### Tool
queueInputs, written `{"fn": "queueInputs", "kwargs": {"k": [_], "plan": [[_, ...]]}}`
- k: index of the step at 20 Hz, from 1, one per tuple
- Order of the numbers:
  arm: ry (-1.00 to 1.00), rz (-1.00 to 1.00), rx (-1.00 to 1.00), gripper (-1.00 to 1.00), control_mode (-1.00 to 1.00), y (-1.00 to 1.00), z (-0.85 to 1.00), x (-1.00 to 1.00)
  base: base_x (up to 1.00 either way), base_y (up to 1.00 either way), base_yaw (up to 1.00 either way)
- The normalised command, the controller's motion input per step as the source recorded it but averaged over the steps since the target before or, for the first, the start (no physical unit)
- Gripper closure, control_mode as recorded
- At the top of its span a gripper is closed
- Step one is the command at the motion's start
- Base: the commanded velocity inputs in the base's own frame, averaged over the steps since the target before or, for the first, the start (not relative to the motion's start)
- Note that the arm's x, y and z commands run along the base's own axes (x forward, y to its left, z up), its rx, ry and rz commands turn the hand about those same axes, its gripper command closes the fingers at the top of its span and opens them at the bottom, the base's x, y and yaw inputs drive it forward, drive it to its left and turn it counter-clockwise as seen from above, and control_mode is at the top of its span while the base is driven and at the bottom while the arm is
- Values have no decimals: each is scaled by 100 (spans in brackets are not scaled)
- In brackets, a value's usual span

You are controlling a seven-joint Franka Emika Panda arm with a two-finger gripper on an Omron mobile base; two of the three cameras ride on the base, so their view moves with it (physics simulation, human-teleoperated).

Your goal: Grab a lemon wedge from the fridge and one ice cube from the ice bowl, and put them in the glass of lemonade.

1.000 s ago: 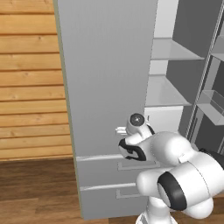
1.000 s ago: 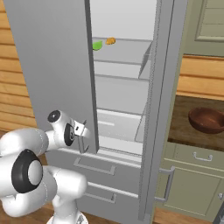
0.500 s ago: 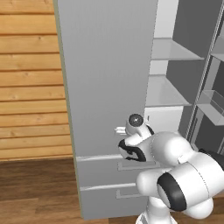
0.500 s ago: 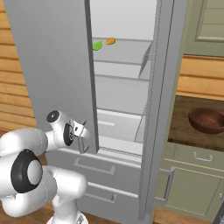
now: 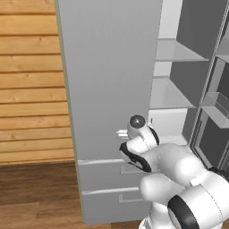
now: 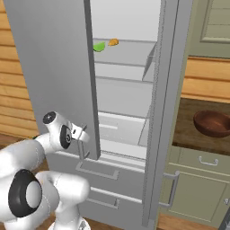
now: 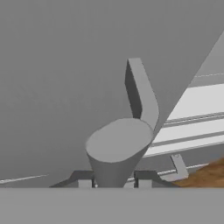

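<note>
The jaws are clamped on the slim vertical handle (image 7: pixel 120 148) of the tall light-grey fridge (image 5: pixel 112 89), whose door stands ajar; a skewed pull might slip them off.

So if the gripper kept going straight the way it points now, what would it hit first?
The slim grey vertical door handle already sits between the gripper's fingertips; just beyond is the light-grey fridge door panel, though depth is unclear.

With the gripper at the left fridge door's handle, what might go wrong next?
The gripper sits near the top end of the door handle, so it may slip off when the arm pulls. The fridge door already stands wide open; swinging it further risks straining the arm. The green wedge lies on a high shelf, a long reach.
</note>
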Motion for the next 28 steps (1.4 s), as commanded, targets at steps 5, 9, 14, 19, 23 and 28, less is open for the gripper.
{"fn": "queueInputs", "kwargs": {"k": [5, 9, 14, 19, 23, 28], "plan": [[-10, 0, 0, 100, -100, 34, 42, -93, 0, 0, 0], [-24, 2, -6, 100, -100, 43, 10, -100, 0, 0, 0], [-35, 1, 13, -100, -100, -52, 89, -100, 0, 0, 0], [-13, -4, 36, -100, -100, -100, 100, -57, 0, 0, 0], [3, -10, 32, -100, -100, -100, 56, 2, 0, 0, 0], [2, 1, 15, -100, -100, -73, 10, 41, 0, 0, 0]]}}
